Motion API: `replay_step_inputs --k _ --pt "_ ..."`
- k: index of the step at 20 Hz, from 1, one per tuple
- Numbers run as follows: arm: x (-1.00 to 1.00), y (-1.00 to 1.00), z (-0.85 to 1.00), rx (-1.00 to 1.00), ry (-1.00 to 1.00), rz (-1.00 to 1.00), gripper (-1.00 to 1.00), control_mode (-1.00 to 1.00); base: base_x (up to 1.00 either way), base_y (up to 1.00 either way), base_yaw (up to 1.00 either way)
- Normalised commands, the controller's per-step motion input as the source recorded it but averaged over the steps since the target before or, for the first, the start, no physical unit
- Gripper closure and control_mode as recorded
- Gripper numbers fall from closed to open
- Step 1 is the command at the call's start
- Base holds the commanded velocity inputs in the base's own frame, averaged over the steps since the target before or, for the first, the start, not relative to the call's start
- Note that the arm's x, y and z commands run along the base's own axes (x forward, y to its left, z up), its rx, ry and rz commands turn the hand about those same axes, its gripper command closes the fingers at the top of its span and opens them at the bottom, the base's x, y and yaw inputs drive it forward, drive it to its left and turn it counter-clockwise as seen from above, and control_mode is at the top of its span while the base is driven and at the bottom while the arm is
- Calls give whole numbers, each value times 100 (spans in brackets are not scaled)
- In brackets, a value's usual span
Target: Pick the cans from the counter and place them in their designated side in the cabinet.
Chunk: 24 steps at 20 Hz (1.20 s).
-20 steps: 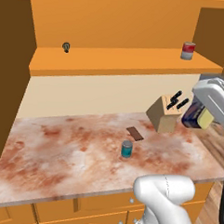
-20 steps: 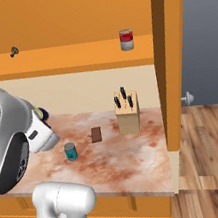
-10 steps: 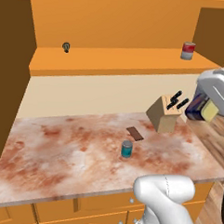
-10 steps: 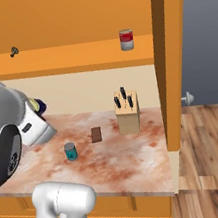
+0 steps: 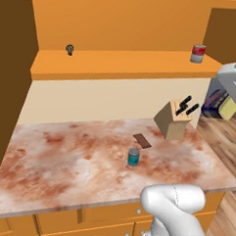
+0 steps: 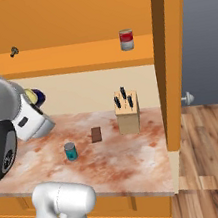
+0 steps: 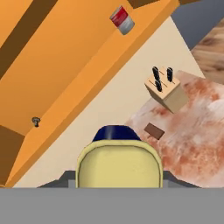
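Note:
The dark blue can with a yellow label (image 5: 220, 102) hangs in the air in front of and above the counter, with my gripper (image 5: 218, 103) shut on it. That can (image 7: 118, 158) sits close in the hand view, yellow label facing the camera, and it peeks out behind my arm as the held can (image 6: 35, 96). The teal can with a silver top (image 5: 133, 156) stands upright near the middle of the marbled counter (image 5: 63, 161), also seen as the teal can (image 6: 70, 151). The orange cabinet's long shelf (image 5: 118, 66) runs above.
A red-and-grey can (image 5: 198, 53) stands at the shelf's right end, and a small dark knob-like object (image 5: 70, 50) at its left. A knife block (image 5: 174, 120) and a flat brown bar (image 5: 142, 140) lie right of the teal can. A brown cabinet side panel (image 6: 172, 54) bounds the right.
My hand has risen a little and drifted right in the left base view, carrying the dark blue can with it. The teal can and the rest have stayed put.

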Motion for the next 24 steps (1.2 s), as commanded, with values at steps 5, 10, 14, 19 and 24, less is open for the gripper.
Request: replay_step_inputs --k 5,10,14,19,24 --pt "0 -2 17 0 -9 -2 100 -100 0 0 0" --pt "0 -6 17 0 -10 -2 100 -100 0 0 0" --pt "0 -7 16 0 -9 -2 100 -100 0 0 0" --pt "3 -7 18 0 -2 -1 100 -100 0 0 0" --pt "6 -6 14 0 0 0 100 -100 0 0 0"
